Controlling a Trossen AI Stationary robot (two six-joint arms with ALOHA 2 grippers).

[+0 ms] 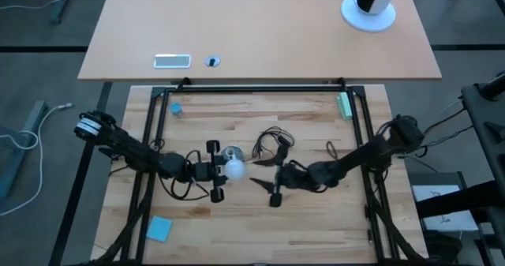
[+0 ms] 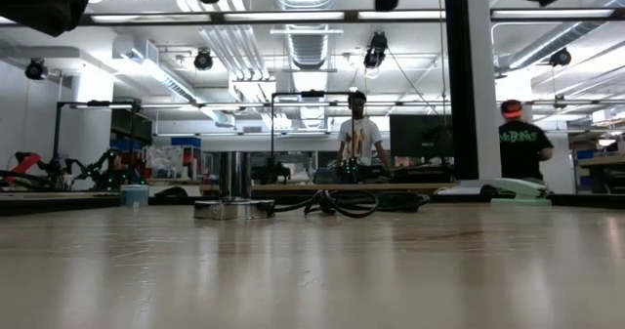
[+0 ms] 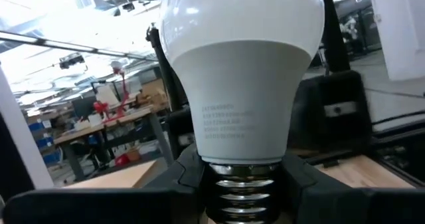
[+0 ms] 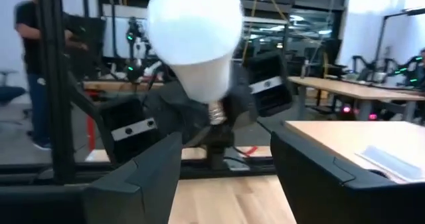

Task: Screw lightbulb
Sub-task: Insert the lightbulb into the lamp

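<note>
High above the wooden surface (image 1: 316, 132), the left end effector (image 1: 218, 172) clamped the lightbulb (image 1: 235, 169) by its screw base, glass end pointing right. The right end effector (image 1: 268, 182) stood partly open just right of it, facing the glass. The socket (image 1: 230, 152) lay just beyond, toward the far side.

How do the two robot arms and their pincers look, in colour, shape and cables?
Both arms are dark, nearly black, slim and jointed. The left arm has a white ringed band near its outer end; the right arm has thin black cables looping beside it. The left pincer and the right pincer each have two flat, blocky black fingers, some bearing a small pale label.
</note>
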